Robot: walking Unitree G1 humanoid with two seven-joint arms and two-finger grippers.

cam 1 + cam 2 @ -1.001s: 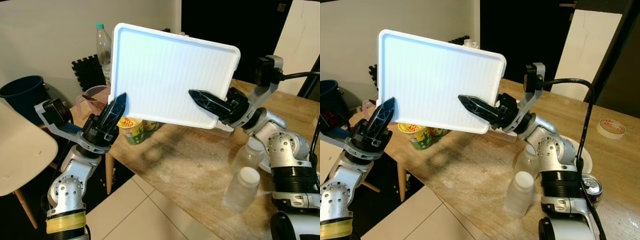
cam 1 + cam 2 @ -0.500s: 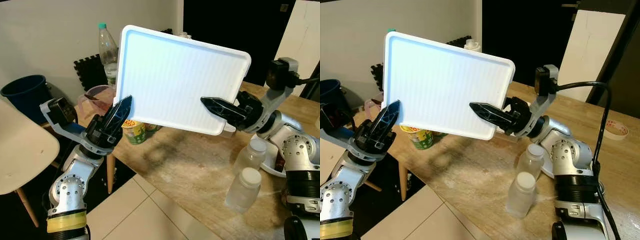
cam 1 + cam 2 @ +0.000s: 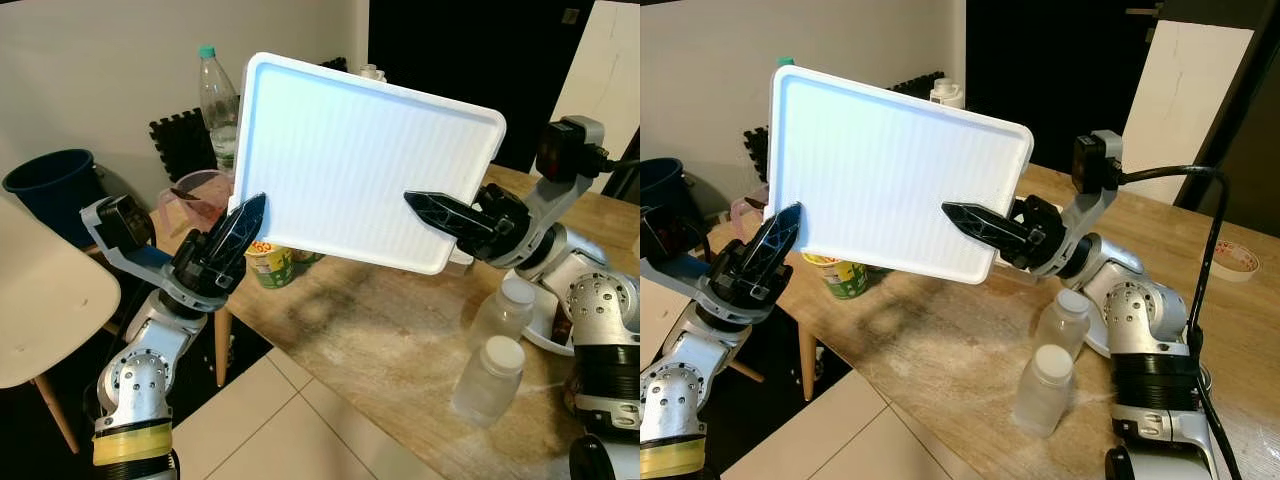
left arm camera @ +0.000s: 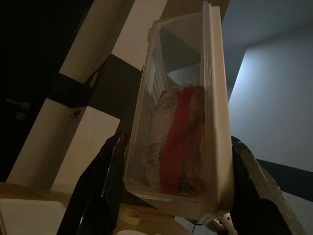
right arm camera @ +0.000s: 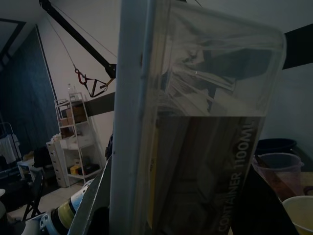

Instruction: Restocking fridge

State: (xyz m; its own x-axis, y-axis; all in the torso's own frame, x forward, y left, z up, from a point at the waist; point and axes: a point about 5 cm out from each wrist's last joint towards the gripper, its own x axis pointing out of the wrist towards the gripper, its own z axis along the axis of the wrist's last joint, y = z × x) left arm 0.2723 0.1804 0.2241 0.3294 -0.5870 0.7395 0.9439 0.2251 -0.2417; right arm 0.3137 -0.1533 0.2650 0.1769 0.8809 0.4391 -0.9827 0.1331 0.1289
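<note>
Container (image 3: 360,160) with its white lid facing the camera is held tipped up above the wooden table (image 3: 390,340), the left gripper (image 3: 240,225) and right gripper (image 3: 440,210) each pinching one end between 2 fingers. It looks lifted for carrying; next comes a turn toward the fridge, grips firm, clear of the 2 bottles (image 3: 487,375)

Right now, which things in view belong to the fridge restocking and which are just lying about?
In the job:
- clear lidded container, tilted up above the table
- left gripper and right gripper, clamped on its opposite ends

Lying about:
- two white-capped jars on the wooden table
- printed cup
- plastic bottle
- dark bin
- tape roll
</note>
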